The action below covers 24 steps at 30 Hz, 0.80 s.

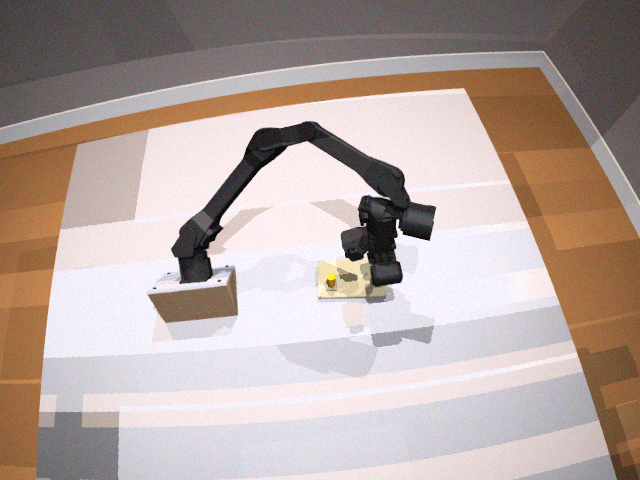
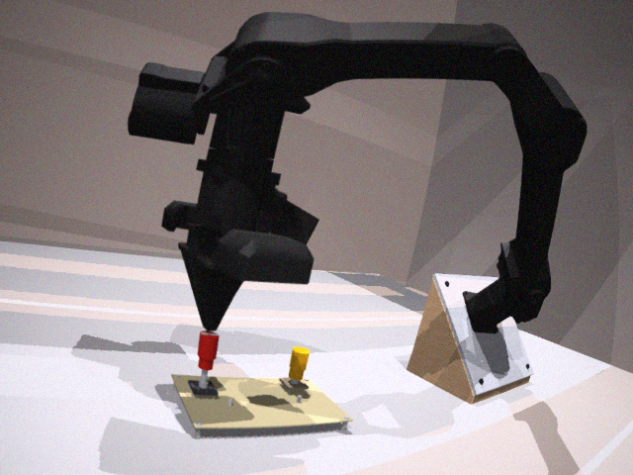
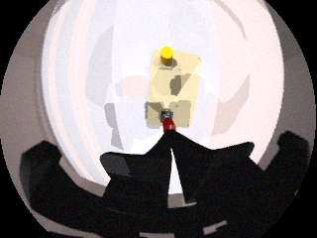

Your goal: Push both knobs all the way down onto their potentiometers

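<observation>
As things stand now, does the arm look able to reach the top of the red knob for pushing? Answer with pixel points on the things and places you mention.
Probably yes. The closed hand (image 2: 210,329) (image 3: 169,133) points down right at the top of the red knob (image 2: 207,349) (image 3: 169,125), and nothing visible stands between them; whether they already touch is hard to tell.

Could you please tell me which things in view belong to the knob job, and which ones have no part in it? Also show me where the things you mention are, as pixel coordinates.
For the job:
- red knob (image 2: 207,350) (image 3: 169,125)
- yellow knob (image 1: 331,280) (image 2: 298,363) (image 3: 166,55)
- circuit board (image 1: 351,292) (image 2: 265,417) (image 3: 173,96)
- gripper (image 2: 210,329) (image 3: 169,133), shut

Just lying about:
- nothing loose that I can see; the wedge-shaped block (image 1: 201,304) (image 2: 434,352) carries the arm
</observation>
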### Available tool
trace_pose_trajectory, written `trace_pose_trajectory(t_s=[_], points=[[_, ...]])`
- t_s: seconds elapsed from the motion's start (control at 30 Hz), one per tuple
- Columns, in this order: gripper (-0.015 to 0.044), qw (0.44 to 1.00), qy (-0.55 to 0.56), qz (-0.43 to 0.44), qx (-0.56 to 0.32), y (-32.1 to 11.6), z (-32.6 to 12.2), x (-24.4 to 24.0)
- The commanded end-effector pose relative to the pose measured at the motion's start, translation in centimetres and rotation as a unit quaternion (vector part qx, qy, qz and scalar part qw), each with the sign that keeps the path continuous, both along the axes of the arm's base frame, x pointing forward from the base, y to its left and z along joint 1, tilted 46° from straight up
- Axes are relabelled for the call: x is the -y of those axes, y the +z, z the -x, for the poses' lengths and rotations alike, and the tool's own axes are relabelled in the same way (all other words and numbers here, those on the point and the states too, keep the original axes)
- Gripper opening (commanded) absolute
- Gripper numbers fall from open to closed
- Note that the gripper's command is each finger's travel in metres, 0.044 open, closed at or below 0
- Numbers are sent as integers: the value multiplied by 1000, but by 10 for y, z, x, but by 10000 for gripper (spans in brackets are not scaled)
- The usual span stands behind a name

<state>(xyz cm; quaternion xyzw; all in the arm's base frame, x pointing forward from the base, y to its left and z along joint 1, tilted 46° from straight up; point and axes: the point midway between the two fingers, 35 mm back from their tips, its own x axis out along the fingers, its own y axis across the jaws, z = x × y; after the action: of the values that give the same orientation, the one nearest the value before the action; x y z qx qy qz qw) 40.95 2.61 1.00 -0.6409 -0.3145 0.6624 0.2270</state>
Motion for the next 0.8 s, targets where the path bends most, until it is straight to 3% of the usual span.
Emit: trace_pose_trajectory(t_s=[0.0,0.77], points=[[0,1000,-3,-1,-1,0,1,0],[0,1000,-3,-1,-1,-4,1,-4]])
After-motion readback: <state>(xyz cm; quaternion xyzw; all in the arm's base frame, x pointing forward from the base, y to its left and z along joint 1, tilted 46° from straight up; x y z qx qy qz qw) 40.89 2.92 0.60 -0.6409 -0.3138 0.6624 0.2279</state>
